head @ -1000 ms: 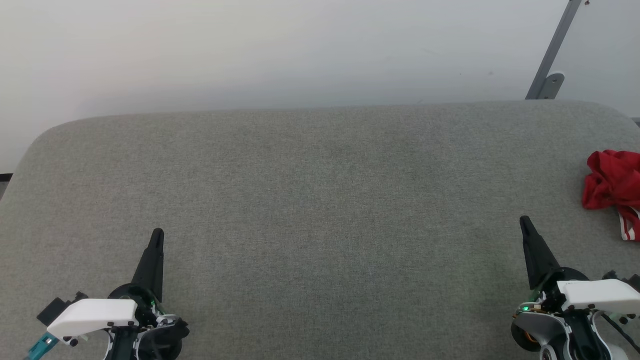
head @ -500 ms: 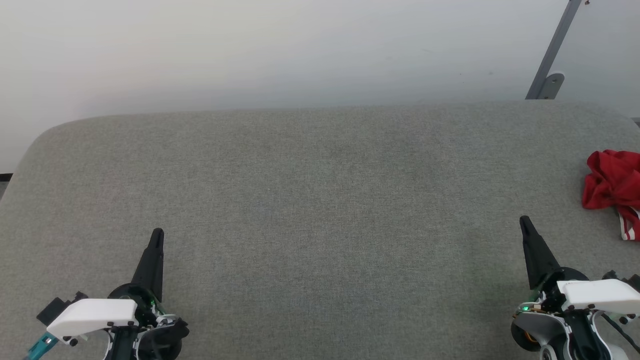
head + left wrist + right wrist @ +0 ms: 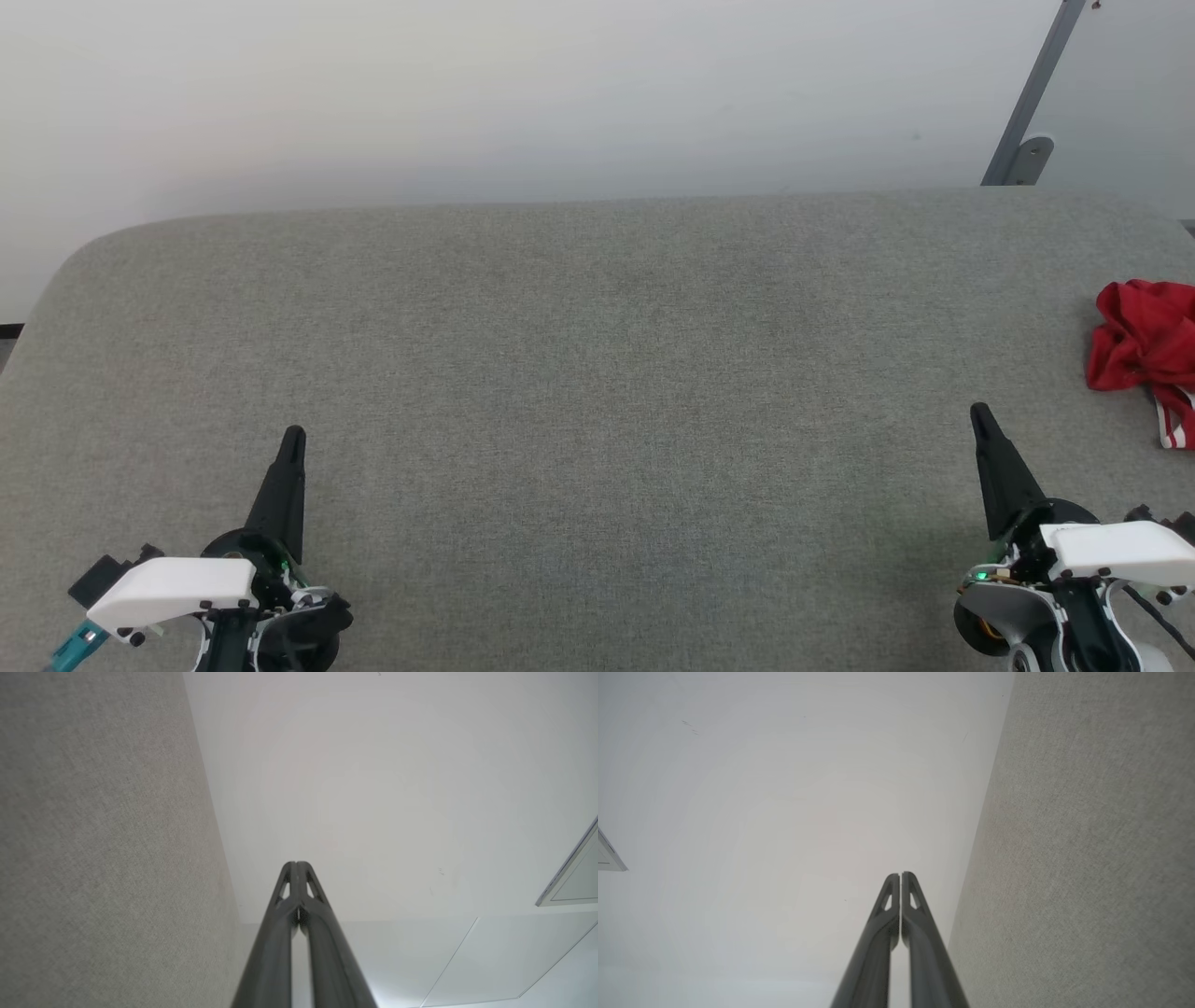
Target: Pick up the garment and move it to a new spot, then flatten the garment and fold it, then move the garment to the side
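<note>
Above grey cushion [image 3: 597, 373], both grippers closed, empty

No words, numbers or signs are showing clearly enough to read. The bunched garment [image 3: 1141, 334] is showing only red cloth and striped trim, no letters.

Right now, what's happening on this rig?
Nothing is being handled. The left end effector and right end effector are both shut and empty, over the near side of the grey fabric surface. The red garment lies crumpled at the surface's right edge, apart from the right end effector. The pickup has not begun.
</note>
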Controlling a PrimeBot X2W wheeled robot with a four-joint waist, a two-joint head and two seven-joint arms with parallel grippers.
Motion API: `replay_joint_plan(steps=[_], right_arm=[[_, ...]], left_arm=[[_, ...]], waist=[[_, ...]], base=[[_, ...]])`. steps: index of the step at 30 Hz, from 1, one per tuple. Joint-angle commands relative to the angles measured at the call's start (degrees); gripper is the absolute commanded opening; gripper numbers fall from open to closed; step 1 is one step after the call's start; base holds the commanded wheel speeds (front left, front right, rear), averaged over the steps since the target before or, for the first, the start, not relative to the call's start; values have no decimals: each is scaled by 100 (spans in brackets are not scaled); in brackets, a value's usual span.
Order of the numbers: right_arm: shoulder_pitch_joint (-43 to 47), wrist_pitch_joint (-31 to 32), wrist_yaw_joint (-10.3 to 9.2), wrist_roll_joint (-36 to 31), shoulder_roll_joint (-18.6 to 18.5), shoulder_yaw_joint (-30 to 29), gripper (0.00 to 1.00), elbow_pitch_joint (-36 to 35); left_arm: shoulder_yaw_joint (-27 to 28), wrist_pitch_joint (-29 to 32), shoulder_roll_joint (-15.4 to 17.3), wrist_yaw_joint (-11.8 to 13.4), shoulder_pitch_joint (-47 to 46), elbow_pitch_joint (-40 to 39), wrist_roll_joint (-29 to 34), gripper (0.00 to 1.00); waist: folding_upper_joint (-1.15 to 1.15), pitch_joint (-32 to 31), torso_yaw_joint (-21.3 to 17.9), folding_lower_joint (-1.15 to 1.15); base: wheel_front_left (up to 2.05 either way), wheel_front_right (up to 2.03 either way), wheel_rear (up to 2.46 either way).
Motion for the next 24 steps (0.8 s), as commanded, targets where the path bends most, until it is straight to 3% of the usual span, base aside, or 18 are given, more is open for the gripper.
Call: replay_joint_plan(steps=[1, 24], right_arm=[[-25, 3, 0, 20, 7, 2, 0, 5], [-25, 1, 0, 22, 7, 5, 0, 7]], left_arm=[[17, 20, -2, -18, -70, -1, 10, 0], [45, 47, -24, -18, -74, 0, 37, 0]], waist=[[0, 0, 0, 0], [0, 0, 0, 0]], base=[[0, 0, 0], [0, 0, 0]])
